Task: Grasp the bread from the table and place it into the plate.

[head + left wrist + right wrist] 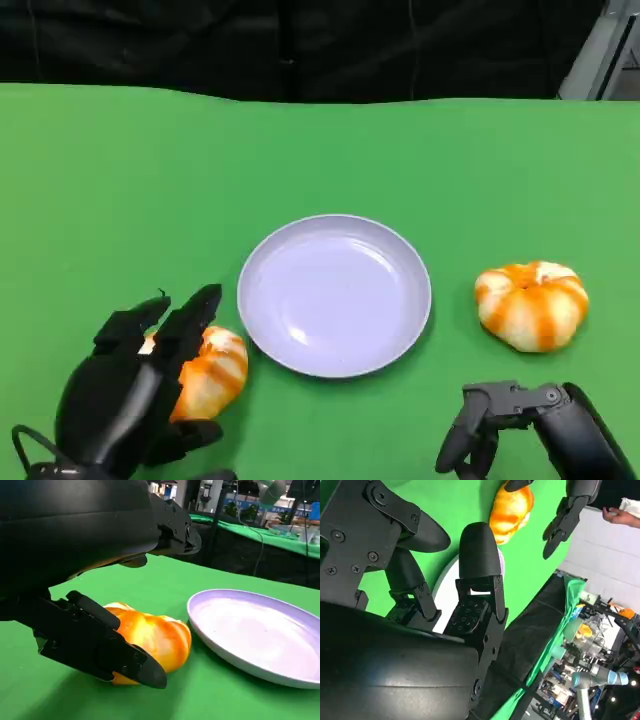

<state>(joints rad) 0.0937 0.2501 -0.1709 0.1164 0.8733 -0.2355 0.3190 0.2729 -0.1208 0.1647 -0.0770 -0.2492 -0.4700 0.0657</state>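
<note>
Still open around the near bread roll (212, 374): left hand (135, 385) sits at the lower left of the head view, fingers (192, 318) draped over the roll's top and far side, thumb under its near edge. Left wrist view confirms it: one black finger (100, 645) lies across the front of the roll (150, 640), the rest arch over it. Roll looks like it is resting on the green surface (120, 180), though contact underneath is hard to judge from these angles. It sits just left of the plate (334, 295), close to the rim but apart from it.

Plate is a pale lilac round dish, centre of the surface, nothing on it. In the left wrist view its rim (200, 625) is just beside the roll.

Second bread roll (532, 304), orange with pale stripes, lies right of the plate, well clear of the rim, untouched.

Right hand (480, 425) is low at the lower right of the head view, near side of the second roll, not touching it. Fingers curl down and in, holding nothing. Right wrist view shows its own fingers (479, 550) bent inward with the plate edge (442, 587) behind them, plus the first roll (510, 507) and the left hand (565, 515) across the surface.

A person's hand (619, 516) shows at the far edge in the right wrist view, off the surface.
</note>
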